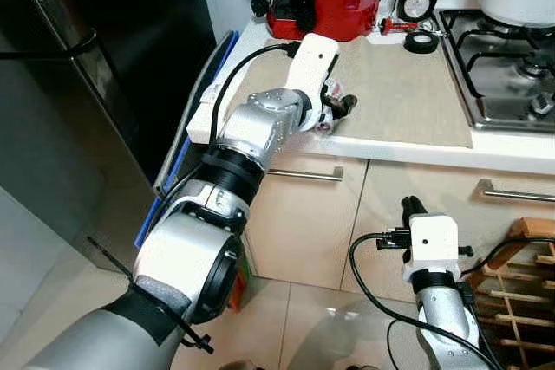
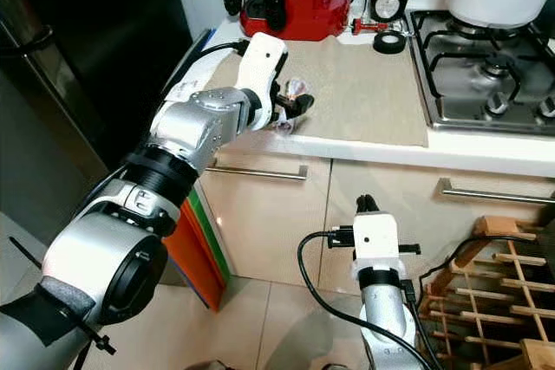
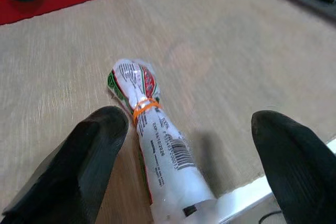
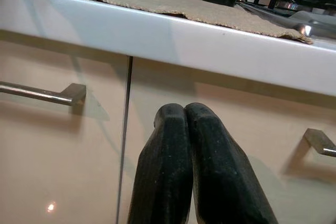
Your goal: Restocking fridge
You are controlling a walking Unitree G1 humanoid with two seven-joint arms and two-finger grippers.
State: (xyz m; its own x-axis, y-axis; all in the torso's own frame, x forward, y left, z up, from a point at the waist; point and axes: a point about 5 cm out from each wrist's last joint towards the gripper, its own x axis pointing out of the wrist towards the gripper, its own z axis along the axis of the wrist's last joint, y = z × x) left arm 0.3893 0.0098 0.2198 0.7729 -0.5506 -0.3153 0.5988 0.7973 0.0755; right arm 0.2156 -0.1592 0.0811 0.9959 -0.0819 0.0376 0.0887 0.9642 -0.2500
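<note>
Pkg (image 3: pixel 152 145) at counter edge (image 3: pixel 247 195), btwn open left end effector (image 3: pixel 194 156) fingers.

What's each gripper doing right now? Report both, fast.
Left gripper: jaws open around the plastic-wrapped packet on the counter mat, not yet gripping.
Right gripper: jaws closed, empty, before the cabinet front.

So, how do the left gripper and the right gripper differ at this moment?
The left gripper is up at the counter, while the right gripper hangs low before the cabinet doors. The left one's fingers are spread open on either side of a food packet; the right one's fingers are pressed shut on nothing. Both have two black fingers.
</note>
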